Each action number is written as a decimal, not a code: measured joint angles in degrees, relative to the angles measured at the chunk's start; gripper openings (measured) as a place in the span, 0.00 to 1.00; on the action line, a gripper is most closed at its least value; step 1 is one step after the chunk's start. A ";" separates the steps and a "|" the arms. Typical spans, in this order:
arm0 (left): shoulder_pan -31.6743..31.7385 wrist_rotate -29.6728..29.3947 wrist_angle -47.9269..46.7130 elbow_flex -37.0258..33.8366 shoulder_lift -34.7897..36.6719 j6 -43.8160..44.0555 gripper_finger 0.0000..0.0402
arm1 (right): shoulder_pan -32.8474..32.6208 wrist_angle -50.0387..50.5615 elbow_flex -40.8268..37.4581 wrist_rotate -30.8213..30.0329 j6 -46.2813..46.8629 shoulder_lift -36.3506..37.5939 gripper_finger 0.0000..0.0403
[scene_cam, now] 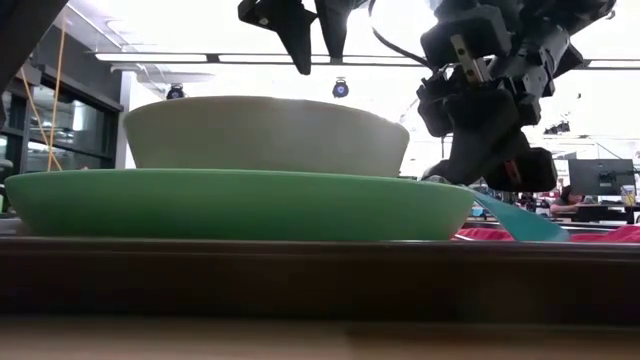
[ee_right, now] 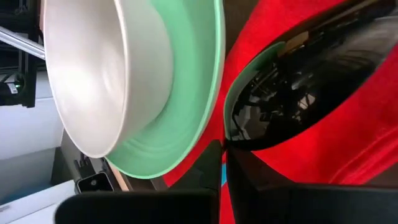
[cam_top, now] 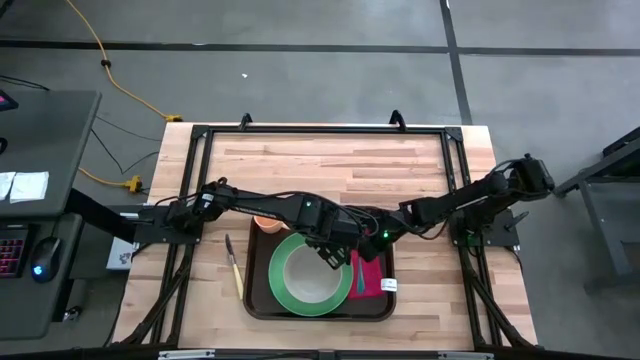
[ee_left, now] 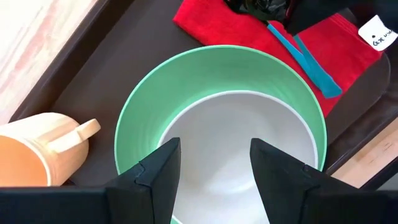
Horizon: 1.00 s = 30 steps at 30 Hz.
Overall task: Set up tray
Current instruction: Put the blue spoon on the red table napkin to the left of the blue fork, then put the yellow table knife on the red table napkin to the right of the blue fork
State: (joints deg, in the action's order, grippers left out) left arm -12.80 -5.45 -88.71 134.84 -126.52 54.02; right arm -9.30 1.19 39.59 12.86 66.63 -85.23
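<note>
Brown plastic tray (cam_top: pixel 262 305): judged stiff, loaded; lift by rim. Left gripper (ee_left: pixel 214 168) apart, empty, above bowl (ee_left: pixel 236 143); right gripper (ee_right: pixel 222 163) clamped on teal utensil (ee_left: pixel 308 59).

High cam overhead; low cam table-level; both see tray (cam_top: pixel 262 300).
</note>
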 joint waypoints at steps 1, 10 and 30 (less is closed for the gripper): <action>0.00 0.00 0.00 0.00 0.00 0.00 0.56 | 0.02 0.06 0.00 -0.06 0.09 0.02 0.00; 0.00 -0.02 0.04 0.00 0.00 -1.27 0.56 | 0.18 0.04 0.00 -0.29 1.49 0.11 0.00; 0.02 0.58 0.02 0.00 0.02 -4.49 0.56 | 3.08 21.50 11.72 -2.52 -7.13 0.15 0.00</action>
State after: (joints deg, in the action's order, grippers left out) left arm -12.78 -4.87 -88.68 134.85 -126.50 49.53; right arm -6.22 22.69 51.31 10.34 59.51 -85.08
